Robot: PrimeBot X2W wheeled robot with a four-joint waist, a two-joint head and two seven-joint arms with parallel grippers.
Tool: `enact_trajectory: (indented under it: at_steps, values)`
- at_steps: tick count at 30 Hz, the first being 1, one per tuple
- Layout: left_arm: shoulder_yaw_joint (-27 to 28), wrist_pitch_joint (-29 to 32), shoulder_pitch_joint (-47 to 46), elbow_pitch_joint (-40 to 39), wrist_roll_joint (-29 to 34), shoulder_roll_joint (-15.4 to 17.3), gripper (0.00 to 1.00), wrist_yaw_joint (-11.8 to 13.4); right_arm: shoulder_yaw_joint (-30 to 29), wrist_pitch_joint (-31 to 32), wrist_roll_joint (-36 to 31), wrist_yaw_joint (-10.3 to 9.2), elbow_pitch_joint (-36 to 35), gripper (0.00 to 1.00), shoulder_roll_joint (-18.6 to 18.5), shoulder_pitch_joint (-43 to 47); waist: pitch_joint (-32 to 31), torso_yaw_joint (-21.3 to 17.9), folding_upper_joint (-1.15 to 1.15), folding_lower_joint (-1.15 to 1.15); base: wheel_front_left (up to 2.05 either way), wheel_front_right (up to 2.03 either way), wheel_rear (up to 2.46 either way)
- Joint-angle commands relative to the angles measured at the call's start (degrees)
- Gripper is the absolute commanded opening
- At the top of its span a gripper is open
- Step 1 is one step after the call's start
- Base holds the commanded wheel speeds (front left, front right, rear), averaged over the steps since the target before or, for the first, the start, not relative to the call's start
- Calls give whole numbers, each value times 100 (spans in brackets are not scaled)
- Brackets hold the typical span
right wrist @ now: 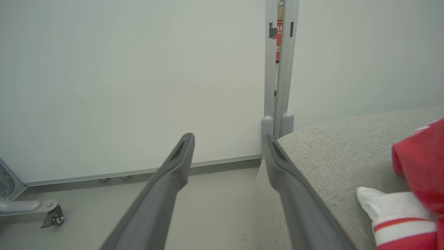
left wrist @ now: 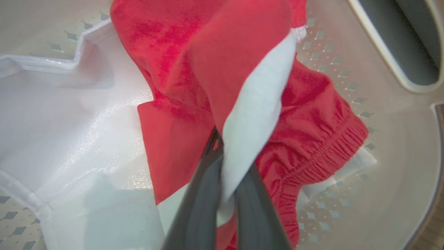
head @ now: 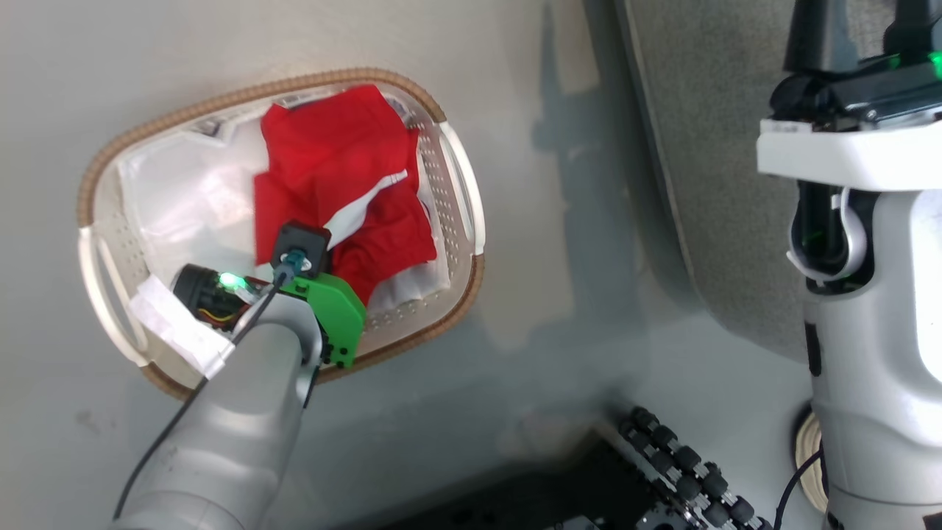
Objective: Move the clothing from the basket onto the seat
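1. This looks like a robotics test room set up as a home laundry corner - bare and staged.
2. The walls are plain pale partition panels (right wrist: 138, 86) joined by a grey metal post (right wrist: 277, 80). A red label (right wrist: 278, 41) shows through the post's gap, too small to read.
3. A grey frame foot on a small caster (right wrist: 55, 218) stands at the foot of the panels.
4. The floor (head: 559, 353) is smooth and uncarpeted, pale with duller grey patches.
5. The home touches are few - a light-grey fabric seat (right wrist: 329, 156), and a perforated basket (head: 433, 184) of red clothing (head: 331, 147) set directly on the floor near the seat's edge.
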Motion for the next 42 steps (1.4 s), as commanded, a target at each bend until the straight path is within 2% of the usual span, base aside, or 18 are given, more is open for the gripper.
enact_trajectory:
  at_steps: [1, 17, 24, 33, 42]
  values:
    - [64, -25, 191, -176, -59, 45, 0, 37, 17, 0, -29, -7, 63, 100, -20, 155, -531, 174, 0, 0, 0, 0, 0]
    - [814, -20, 2147, -2780, 167, 182, 0, 92, 236, 0, -438, -8, 920, 100, -21, 1351, -2566, 872, 0, 0, 0, 0, 0]
    - [1210, -19, 2795, -3900, 414, 120, 0, -4, 320, 0, -524, -8, 1263, 100, -21, 1970, -3357, 1102, 0, 0, 0, 0, 0]
    - [1629, -21, 3139, -5104, 581, 62, 0, -94, 497, 0, -715, -7, 1469, 100, -24, 2577, -3965, 1264, 0, 0, 0, 0, 0]
    - [1723, -20, 3056, -6085, 576, 18, 0, -231, 579, 0, -647, -8, 1629, 100, -22, 2916, -4389, 1268, 0, 0, 0, 0, 0]
